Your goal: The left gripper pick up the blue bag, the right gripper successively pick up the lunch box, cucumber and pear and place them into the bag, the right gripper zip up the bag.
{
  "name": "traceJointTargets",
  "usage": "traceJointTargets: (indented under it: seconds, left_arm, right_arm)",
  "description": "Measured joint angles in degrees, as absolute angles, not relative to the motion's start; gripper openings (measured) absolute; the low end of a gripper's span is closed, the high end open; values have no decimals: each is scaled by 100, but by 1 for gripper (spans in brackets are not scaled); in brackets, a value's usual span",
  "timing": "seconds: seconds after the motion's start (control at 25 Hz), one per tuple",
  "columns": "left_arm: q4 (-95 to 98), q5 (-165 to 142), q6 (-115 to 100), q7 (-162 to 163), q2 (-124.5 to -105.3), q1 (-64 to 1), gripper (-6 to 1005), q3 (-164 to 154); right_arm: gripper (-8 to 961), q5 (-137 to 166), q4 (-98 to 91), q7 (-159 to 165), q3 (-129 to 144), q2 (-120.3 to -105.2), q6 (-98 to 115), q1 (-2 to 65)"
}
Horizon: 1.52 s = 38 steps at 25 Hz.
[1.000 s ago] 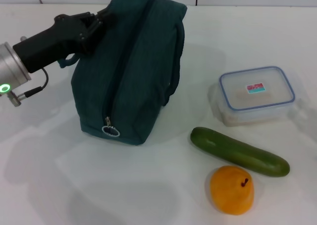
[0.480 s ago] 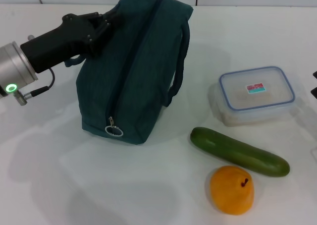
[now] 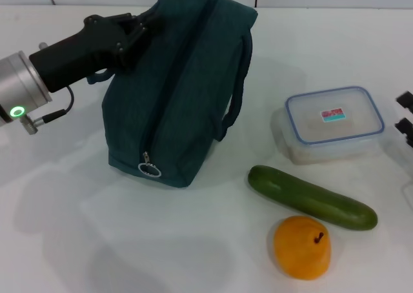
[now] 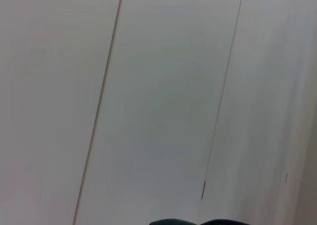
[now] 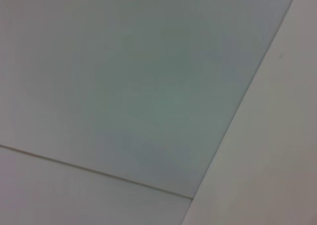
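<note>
Teal fabric bag [image 3: 177, 93] is sitting toward the desk's far-left part, tipped a bit, zipper running along its top to a ring pull [image 3: 148, 170] at the near end; zipper looks closed. Left gripper [image 3: 132, 30] is clamping the bag at its upper far-left side, likely on a handle, fingers together on the fabric. Bag is looking soft and floppy, light while empty, so it is likely sagging unless held by the handle. Box [image 3: 334, 123] is lying near the desk's right edge: rigid, smooth plastic, best taken across its short sides. Cucumber [image 3: 312, 197] is lying just in front of it, slick and round, grip mid-length. Pear [image 3: 302, 246] is sitting close by the cucumber near the front edge, firm but bruisable. Right gripper [image 3: 405, 114] is peeking in at the right edge, fingers apart, touching nothing.
</note>
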State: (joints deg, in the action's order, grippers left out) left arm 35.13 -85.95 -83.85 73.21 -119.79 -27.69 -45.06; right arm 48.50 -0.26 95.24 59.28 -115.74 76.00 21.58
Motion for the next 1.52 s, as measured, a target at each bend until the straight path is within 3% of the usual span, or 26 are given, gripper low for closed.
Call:
traceJointTargets:
  seconds: [0.48, 1.44, 1.52]
  left_arm:
    - [3472, -8595, -8380, 7295, -11980, -2841, 43, -4509]
    - [3372, -8591, -8373, 7233, -11994, -2855, 43, -4508]
    - [3370, -8562, -8370, 7233, -11995, -2856, 43, -4512]
  right_arm:
    - [822, 4881, -10, 9768, 6300, -11621, 7316, 2743]
    - [819, 4859, -61, 9722, 6293, -11618, 7286, 2791]
    - [740, 4865, -62, 9674, 6295, -11618, 7289, 2775]
